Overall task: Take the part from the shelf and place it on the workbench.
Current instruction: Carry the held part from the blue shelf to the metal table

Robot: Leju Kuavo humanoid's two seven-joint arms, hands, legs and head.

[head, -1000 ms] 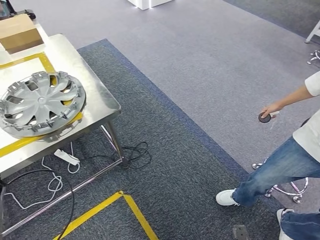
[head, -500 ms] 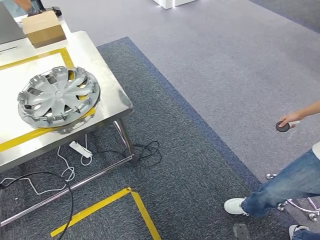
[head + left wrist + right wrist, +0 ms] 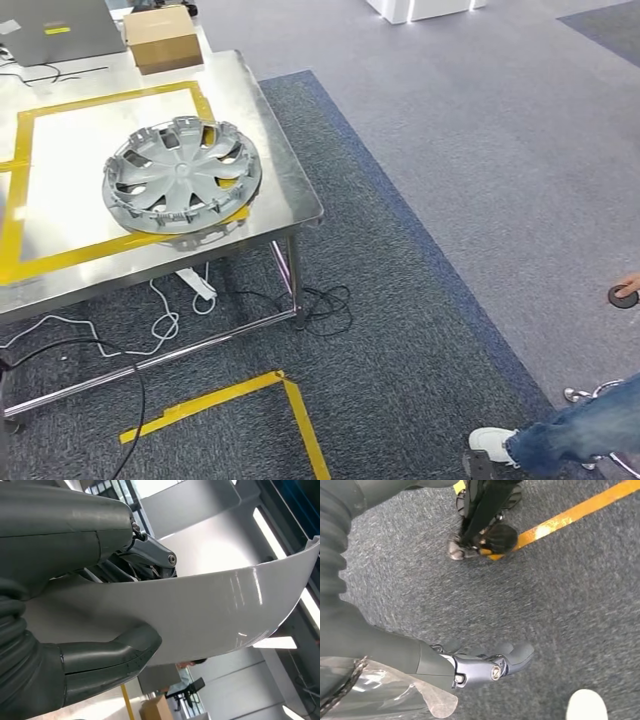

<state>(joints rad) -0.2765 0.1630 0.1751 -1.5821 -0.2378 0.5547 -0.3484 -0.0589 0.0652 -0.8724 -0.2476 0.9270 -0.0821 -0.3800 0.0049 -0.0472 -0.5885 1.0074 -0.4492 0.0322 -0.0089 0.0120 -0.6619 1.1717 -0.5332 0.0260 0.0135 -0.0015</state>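
Note:
In the left wrist view my left hand (image 3: 75, 595) grips a glossy pale grey curved part (image 3: 211, 615), thumb on one face and fingers (image 3: 151, 555) on the other. The steel workbench (image 3: 290, 195) stands at the upper left of the head view, with a yellow tape frame (image 3: 198, 100) on its top. A silver hubcap (image 3: 181, 175) lies on the frame's right side. My right hand (image 3: 486, 665) hangs over grey carpet, fingers stretched out, holding nothing.
A cardboard box (image 3: 162, 38) and a laptop (image 3: 60, 30) sit at the bench's far end. Cables and a power strip (image 3: 198, 283) lie under it. Yellow floor tape (image 3: 302, 420) runs in front. A person's leg (image 3: 581, 435) and hand with a black disc (image 3: 623, 295) are at the right edge.
The whole head picture has shifted right and slightly up, so the camera has turned toward the workbench. The person has slid toward the right edge of the picture.

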